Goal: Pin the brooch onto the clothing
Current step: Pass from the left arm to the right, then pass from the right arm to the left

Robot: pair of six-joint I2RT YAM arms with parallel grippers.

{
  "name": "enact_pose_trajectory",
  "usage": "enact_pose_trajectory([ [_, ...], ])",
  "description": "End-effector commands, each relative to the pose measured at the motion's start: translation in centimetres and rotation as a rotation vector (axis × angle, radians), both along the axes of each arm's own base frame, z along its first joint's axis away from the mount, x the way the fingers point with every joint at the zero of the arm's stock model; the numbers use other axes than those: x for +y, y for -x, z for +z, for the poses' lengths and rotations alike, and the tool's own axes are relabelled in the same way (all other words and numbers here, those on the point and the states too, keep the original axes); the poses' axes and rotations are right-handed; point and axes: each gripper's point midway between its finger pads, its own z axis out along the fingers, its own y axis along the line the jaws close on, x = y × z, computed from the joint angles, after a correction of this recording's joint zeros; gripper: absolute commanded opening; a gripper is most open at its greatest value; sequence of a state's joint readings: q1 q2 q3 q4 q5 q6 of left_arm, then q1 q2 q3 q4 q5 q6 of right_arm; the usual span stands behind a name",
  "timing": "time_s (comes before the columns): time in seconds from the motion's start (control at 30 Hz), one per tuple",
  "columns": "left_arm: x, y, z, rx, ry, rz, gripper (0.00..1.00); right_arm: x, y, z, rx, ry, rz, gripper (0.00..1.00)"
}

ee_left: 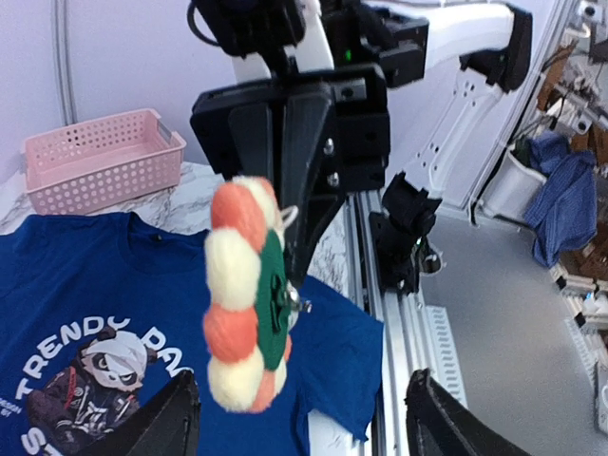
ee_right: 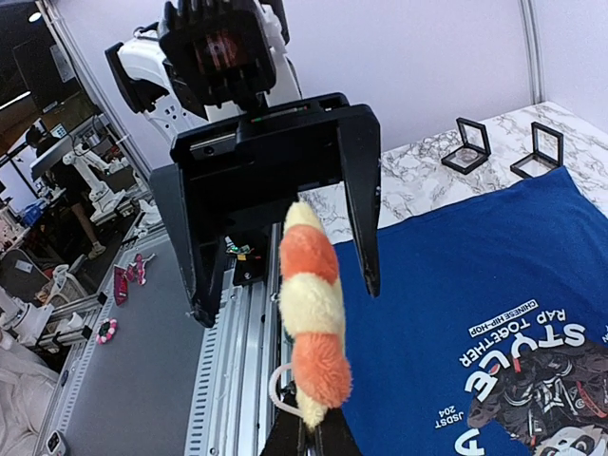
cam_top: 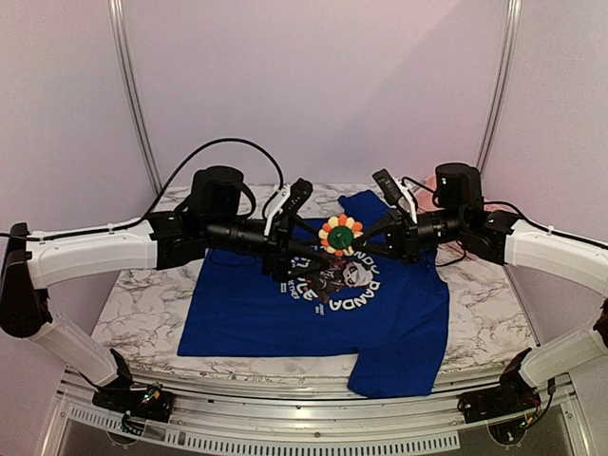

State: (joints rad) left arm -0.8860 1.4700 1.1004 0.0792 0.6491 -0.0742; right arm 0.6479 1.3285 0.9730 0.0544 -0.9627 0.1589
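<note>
While right jaws pinch brooch (ee_right: 312, 304) above clothing (cam_top: 247, 313) | left jaws spread | pink basket (ee_left: 104, 176): left wrist view and top external view

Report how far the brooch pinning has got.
Done: the T-shirt lies spread on the table, and the brooch is up in the air above its print. In hand: the right gripper is shut on the brooch, with the left gripper open around it. Left: the brooch is not yet pinned to the fabric.

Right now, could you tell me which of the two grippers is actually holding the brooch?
The right gripper: its jaws are shut on the brooch, while the left gripper stands wide open.
</note>
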Motion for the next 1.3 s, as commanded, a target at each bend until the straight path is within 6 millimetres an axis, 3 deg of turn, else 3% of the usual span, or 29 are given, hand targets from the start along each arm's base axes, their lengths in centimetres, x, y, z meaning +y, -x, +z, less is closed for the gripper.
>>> enact_pose_trajectory([
  [0.0, 2.7, -1.1, -1.0, -0.178, -0.152, -0.021, 0.81, -1.1, -0.1, -3.0, -0.017, 0.204, -0.024, 0.0],
  [0.1, 2.8, -1.7, -0.6, -0.189, -0.2, -0.022, 0.82, -0.8, -0.3, -4.4, -0.034, 0.298, -0.012, 0.0],
  [0.17, 2.6, -1.6, -0.7, -0.158, -0.201, -0.029, 0.81, -0.3, -0.2, -4.2, -0.037, 0.278, 0.024, 0.0],
  [0.5, 2.0, -0.6, -0.9, -0.071, -0.141, -0.024, 0.78, 0.2, 1.8, 1.9, -0.153, -0.021, 0.096, 0.0],
  [0.67, 0.6, -0.9, 2.3, -0.051, 0.049, 0.014, 0.87, 0.4, 1.8, 3.5, -0.139, -0.135, 0.08, 0.0],
  [0.83, -0.4, -0.5, 5.4, -0.064, 0.199, 0.025, 0.86, 0.4, 0.9, 4.5, -0.121, -0.199, 0.02, 0.0],
  [0.93, -0.9, 0.0, 5.7, -0.036, 0.234, 0.018, 0.78, 0.3, 0.5, 5.5, -0.135, -0.243, -0.012, 0.0],
  [1.07, -1.0, 0.2, 5.4, -0.01, 0.241, 0.02, 0.5, 0.2, 0.5, 6.3, -0.147, -0.274, -0.02, 0.0],
  [1.27, -1.3, 0.1, 6.1, 0.002, 0.263, 0.024, 0.39, 0.3, 0.7, 6.6, -0.143, -0.304, -0.004, 0.0],
])
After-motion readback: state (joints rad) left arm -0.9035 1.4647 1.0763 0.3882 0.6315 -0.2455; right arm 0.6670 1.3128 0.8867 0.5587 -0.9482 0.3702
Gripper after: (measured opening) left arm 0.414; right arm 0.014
